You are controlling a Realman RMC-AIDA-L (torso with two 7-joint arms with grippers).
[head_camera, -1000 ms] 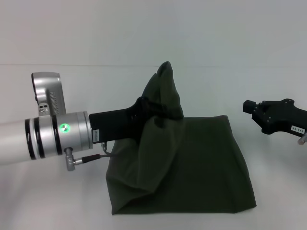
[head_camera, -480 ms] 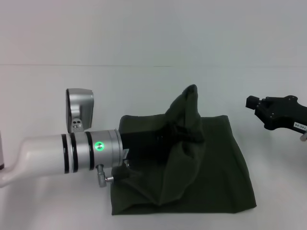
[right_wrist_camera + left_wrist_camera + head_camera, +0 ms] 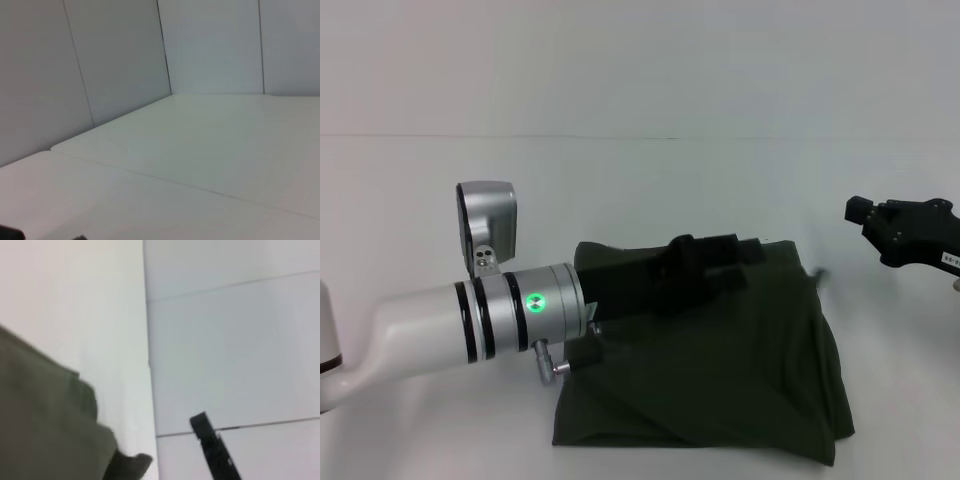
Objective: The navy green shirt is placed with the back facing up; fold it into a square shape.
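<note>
— White counter (image 3: 440, 200) all round, plain wall behind it. Where's the navy green shirt (image 3: 740, 370) sitting?

— Near the front edge, a little right of centre, lying flat as a rough square with the plain side up. Its near right corner shows a doubled layer, so it looks folded over already.

— And the arms?

— Over the cloth's far left part, the left gripper (image 3: 725, 262) hovers, reaching in from the left. Its fingers look spread in the air above the fabric, pinching nothing that I can make out. Further right and beyond the cloth, the right gripper (image 3: 865, 212) hangs above bare counter, well apart from the shirt; I cannot tell how its fingers stand.

— How would it handle?

— Soft, light and limp, I'd judge. It will sag and drape wherever it is lifted, and layers may slide over each other. Best taken at an edge or corner, pinching all layers together, then laid over slowly.
</note>
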